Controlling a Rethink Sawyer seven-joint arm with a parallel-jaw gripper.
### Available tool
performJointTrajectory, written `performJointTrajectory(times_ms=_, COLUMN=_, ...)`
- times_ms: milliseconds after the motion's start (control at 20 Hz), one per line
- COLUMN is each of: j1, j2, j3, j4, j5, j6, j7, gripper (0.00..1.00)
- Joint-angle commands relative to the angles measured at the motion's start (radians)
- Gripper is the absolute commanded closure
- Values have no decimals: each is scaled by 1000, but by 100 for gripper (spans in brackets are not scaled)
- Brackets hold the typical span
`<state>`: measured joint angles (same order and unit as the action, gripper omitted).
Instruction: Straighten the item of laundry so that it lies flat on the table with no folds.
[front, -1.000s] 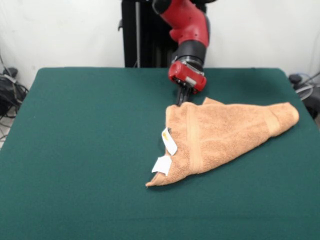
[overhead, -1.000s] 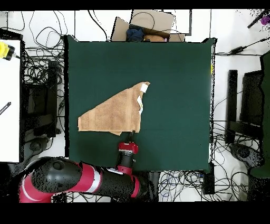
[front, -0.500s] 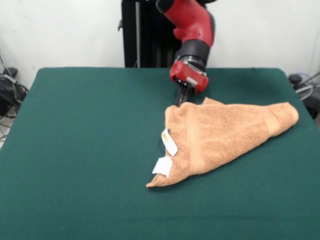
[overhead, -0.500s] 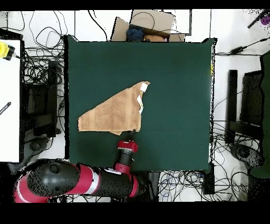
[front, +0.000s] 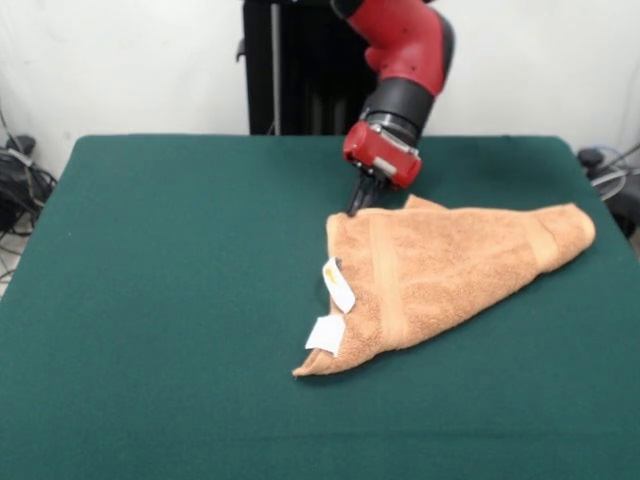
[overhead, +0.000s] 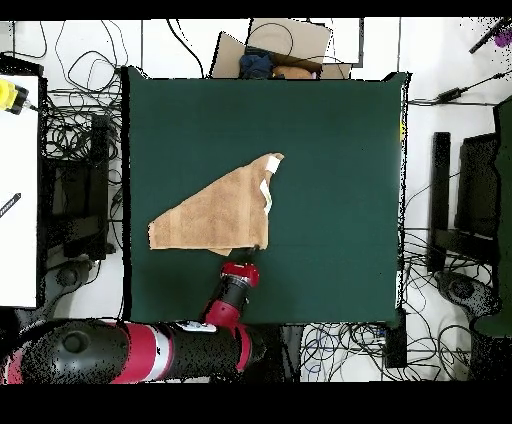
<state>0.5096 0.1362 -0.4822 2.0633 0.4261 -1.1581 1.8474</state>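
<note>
Left of centre in the front view the table (front: 160, 280) is bare green cloth, wide open room for spreading. Toward the middle lie the two white tags (front: 332, 305) on the towel's (front: 440, 270) near-left edge, one above the other, close to the pointed corner that reaches toward the camera. The towel itself sits right of centre, folded over into a rough triangle: one point near the camera, one corner under the gripper (front: 358, 203), and a rounded end stretching toward the right edge of the table. A woven band runs down the left part, another crosses the far right end.

The gripper is down at the towel's top-left corner, touching it or just beside it. Its fingers look close together, but whether they have pinched the cloth cannot be told from either view.

The towel looks soft, light and limp terry; it will likely drape and drag rather than slide stiffly, and the felt may grip it. A corner or hem of the upper layer seems the best hold, so the fold can be peeled open.

The open room lies to the left and toward the camera; the right end is near the table's edge, so unfolding that way risks overhang.
</note>
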Motion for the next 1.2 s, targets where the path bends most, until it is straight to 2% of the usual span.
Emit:
performJointTrajectory(times_ms=50, j1=69, j2=-4, j3=28, j4=-78, j5=66, j6=238, j7=-82, gripper=100)
performJointTrajectory(times_ms=250, j1=117, j2=6, j3=-13, j4=-98, j5=79, j6=335, j7=-111, gripper=100)
performJointTrajectory(times_ms=450, j1=164, j2=29, j3=-64, j4=-134, j5=55, j6=424, j7=-128, gripper=100)
performJointTrajectory(times_ms=800, j1=220, j2=54, j3=-151, j4=-211, j5=-35, j6=632, j7=-171, gripper=100)
performJointTrajectory(times_ms=1200, j1=254, j2=94, j3=-228, j4=-303, j5=-168, j6=693, j7=-123, gripper=100)
